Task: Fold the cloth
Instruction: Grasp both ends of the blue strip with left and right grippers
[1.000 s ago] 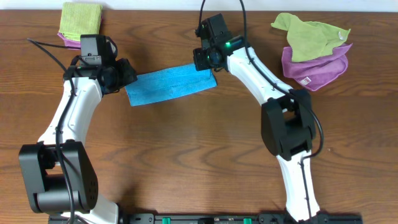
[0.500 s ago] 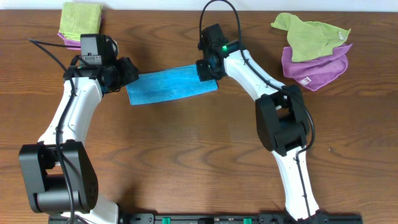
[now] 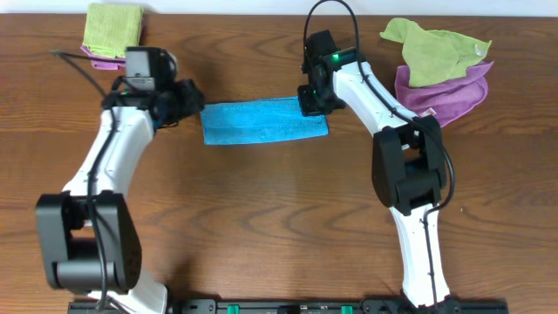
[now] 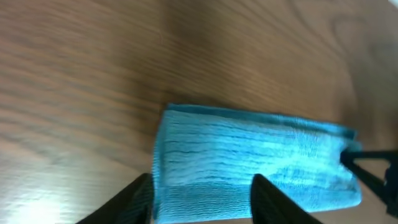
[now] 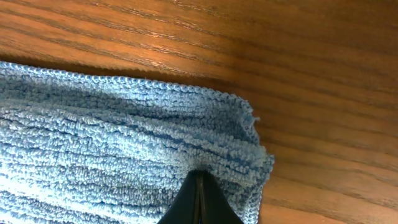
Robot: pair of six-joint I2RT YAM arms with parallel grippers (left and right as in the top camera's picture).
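Note:
The sky-blue cloth (image 3: 261,122) lies on the wooden table as a folded, narrow strip between my two grippers. My left gripper (image 3: 193,103) is at its left end; in the left wrist view its fingers (image 4: 202,199) are apart and straddle the cloth's (image 4: 249,162) near edge. My right gripper (image 3: 314,105) is at the strip's right end; in the right wrist view its fingertips (image 5: 200,177) are pressed together on the cloth's (image 5: 124,143) layered corner. The white tag is visible on the purple cloth at the back right.
A folded olive-green cloth (image 3: 113,26) on a purple one sits at the back left. A crumpled green cloth (image 3: 427,48) lies on a purple cloth (image 3: 445,96) at the back right, close to the right arm.
The cloth has slid to the right across the table and now lies more level. Both grippers have moved right with it, staying at its ends.

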